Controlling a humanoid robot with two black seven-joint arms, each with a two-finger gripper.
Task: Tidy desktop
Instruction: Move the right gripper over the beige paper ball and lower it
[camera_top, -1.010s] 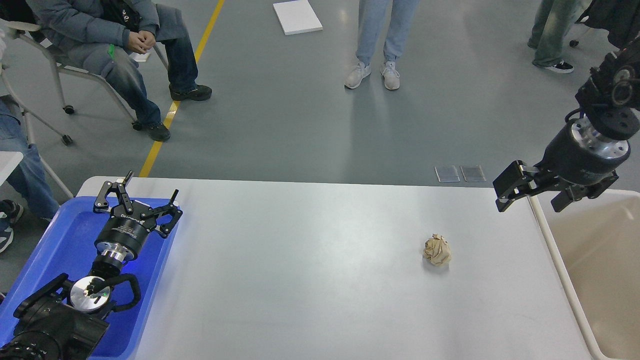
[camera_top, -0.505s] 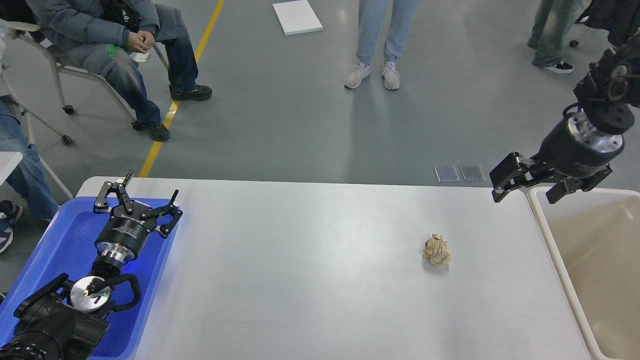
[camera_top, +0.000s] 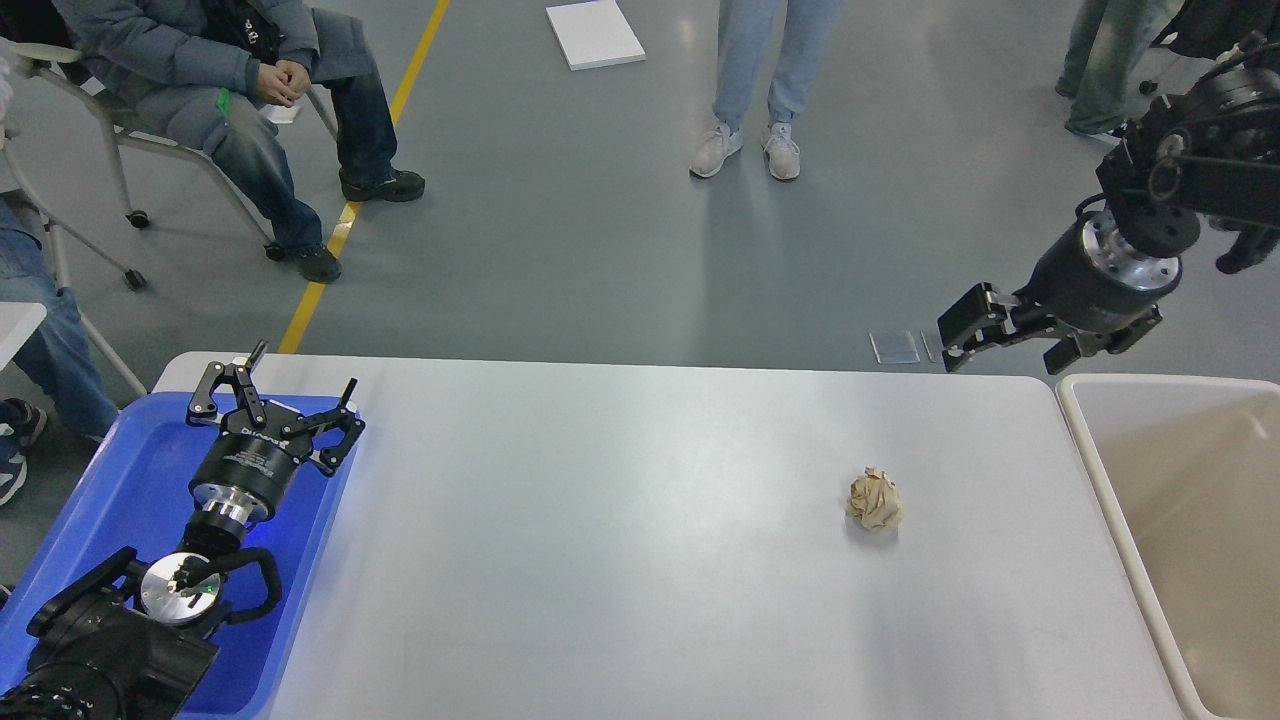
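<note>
— Where does our left gripper (camera_top: 280, 392) sit?

— Over the far end of the blue tray (camera_top: 110, 500) at the left edge of the desktop (camera_top: 620, 540). Its fingers are spread wide and hold nothing.

— And our right gripper (camera_top: 1010, 340)?

— Raised past the far right corner of the desktop, above the grey floor, close to the far rim of the beige bin (camera_top: 1120, 500). One finger (camera_top: 965, 322) points left and the other sits apart from it — released, with nothing between them.

— What lies on the desktop itself?

— The desktop fills the middle of our view, between tray and bin. On it we see one crumpled ball of brown paper (camera_top: 875, 500), right of centre, nearer the bin than the tray and well apart from both grippers.

— Anything inside the bin?

— The part we see shows only its pale inner walls.

— Beyond the table?

— A seated person (camera_top: 230, 90) at far left, standing legs (camera_top: 760, 80) in the middle, and a white board (camera_top: 594, 34) flat on the floor.
</note>
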